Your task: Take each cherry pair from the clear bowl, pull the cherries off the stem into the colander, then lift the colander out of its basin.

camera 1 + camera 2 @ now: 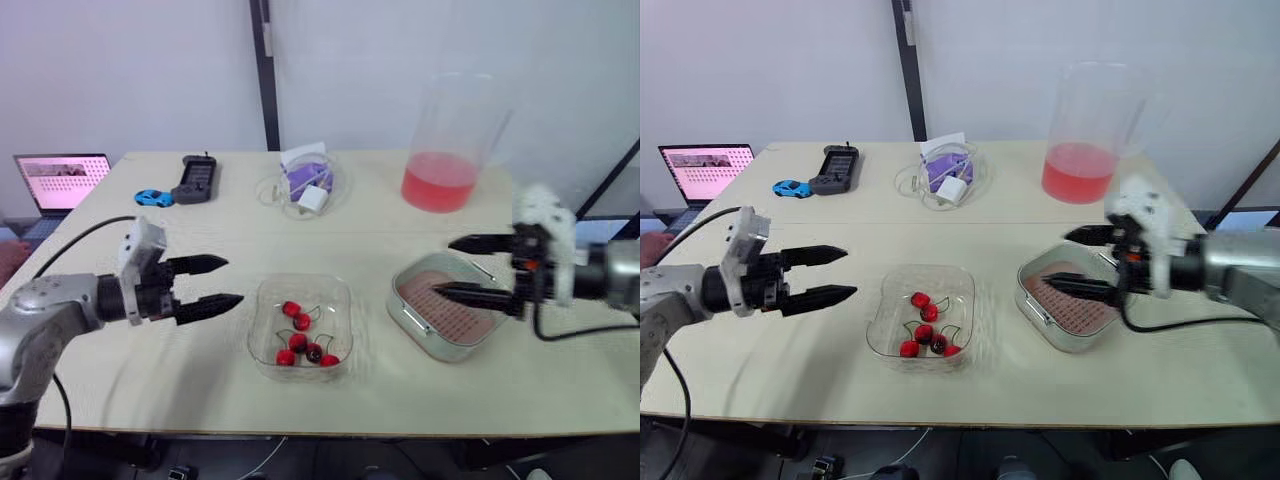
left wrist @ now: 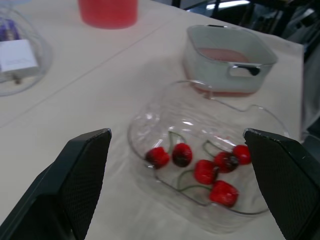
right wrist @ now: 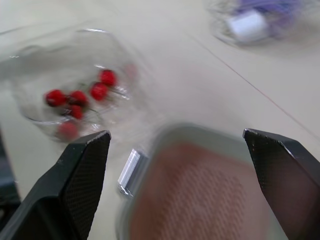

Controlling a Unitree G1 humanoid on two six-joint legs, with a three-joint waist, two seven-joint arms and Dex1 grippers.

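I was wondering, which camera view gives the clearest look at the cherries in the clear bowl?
The left wrist view: the cherries lie close, stems traceable, inside the clear bowl. Both eye views show them small from above; the right wrist view shows them farther away, beyond the colander.

Six cherries (image 1: 297,342), one clear bowl (image 1: 335,300), one colander (image 1: 455,320), one basin (image 1: 400,302).

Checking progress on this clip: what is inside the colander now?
The colander shows bare reddish mesh, nothing on it; the right gripper above hides a strip. The cherries lie in the clear bowl.
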